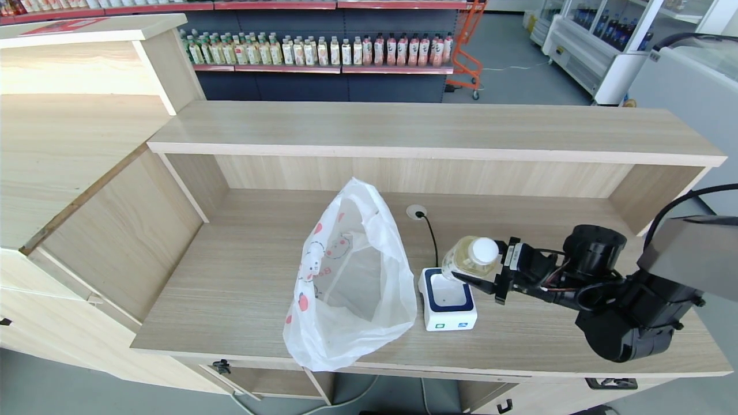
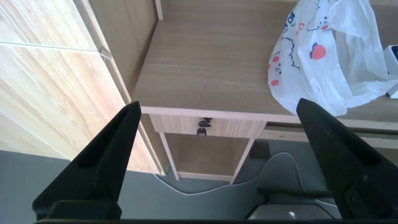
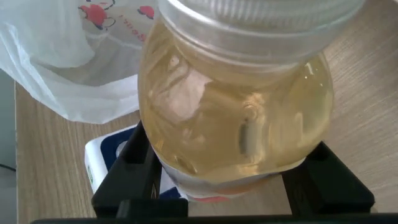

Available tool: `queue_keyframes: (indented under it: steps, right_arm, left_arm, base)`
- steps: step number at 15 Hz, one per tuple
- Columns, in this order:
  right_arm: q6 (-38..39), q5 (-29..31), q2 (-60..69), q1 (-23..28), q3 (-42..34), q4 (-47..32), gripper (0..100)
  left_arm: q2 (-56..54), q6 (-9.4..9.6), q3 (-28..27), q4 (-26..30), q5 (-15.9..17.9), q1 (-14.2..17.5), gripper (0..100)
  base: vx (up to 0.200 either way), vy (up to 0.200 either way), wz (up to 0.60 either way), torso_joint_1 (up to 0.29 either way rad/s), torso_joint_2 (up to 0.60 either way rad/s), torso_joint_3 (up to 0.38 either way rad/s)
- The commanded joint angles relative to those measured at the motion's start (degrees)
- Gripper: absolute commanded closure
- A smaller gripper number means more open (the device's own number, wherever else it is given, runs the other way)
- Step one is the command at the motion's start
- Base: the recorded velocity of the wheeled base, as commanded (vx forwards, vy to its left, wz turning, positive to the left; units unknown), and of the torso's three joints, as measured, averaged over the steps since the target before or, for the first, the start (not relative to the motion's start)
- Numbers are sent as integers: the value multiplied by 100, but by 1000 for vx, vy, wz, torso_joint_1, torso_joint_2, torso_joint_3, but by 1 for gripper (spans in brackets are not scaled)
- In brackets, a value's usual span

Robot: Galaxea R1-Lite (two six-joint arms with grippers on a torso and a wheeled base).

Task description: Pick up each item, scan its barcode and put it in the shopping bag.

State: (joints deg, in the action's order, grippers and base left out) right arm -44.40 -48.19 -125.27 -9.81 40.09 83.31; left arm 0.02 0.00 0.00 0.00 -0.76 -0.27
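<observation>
My right gripper (image 1: 481,271) is shut on a clear bottle (image 1: 470,257) of yellowish drink with a white cap, holding it upright just above the white and blue barcode scanner (image 1: 450,300). In the right wrist view the bottle (image 3: 236,106) sits between the black fingers (image 3: 127,177), with the scanner (image 3: 102,162) beneath. The white shopping bag (image 1: 349,276) with red cartoon prints stands open just left of the scanner. My left gripper (image 2: 217,162) hangs open above and in front of the counter's front edge, with the bag (image 2: 329,53) off to one side.
A black cable (image 1: 429,236) runs from the scanner to a grommet (image 1: 416,211) in the wooden counter (image 1: 242,271). A raised shelf (image 1: 432,129) walls the back and sides. A drawer lock (image 2: 203,127) sits under the counter front. The counter left of the bag is bare.
</observation>
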Motion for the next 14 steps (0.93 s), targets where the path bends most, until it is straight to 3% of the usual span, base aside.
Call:
queue_keyframes:
  steps: [1,2,3,4,5,8,14]
  right_arm:
    - [1012,-15,1339,340,-547,-447,100]
    - [1399,-6,1637,349,-678,-544,100]
    - [2313,82,2200,296,-942,-711,100]
    - [2612,170,2367,225,-1012,-799,100]
    - [3297,477,2675,-196,-1065,-1150,100]
    - [4343,1382,2604,-1005,-775,-1291,100]
    - [5178,1646,2015,-1128,-661,-1291,100]
  left_arm:
    - [-2,0,0,0,-4,0,0]
    - [-2,0,0,0,-4,0,0]
    - [-2,0,0,0,-4,0,0]
    - [-2,0,0,0,-4,0,0]
    - [-2,0,0,0,-4,0,0]
    - [-2,0,0,0,-4,0,0]
    - [-2,18,0,0,5,0,0]
  base:
    - [0,0,0,0,0,0]
    - [0,0,0,0,0,0]
    - [0,0,0,0,0,0]
    - [0,0,0,0,0,0]
    - [0,0,0,0,0,0]
    - [0,0,0,0,0,0]
    - [0,0,0,0,0,0]
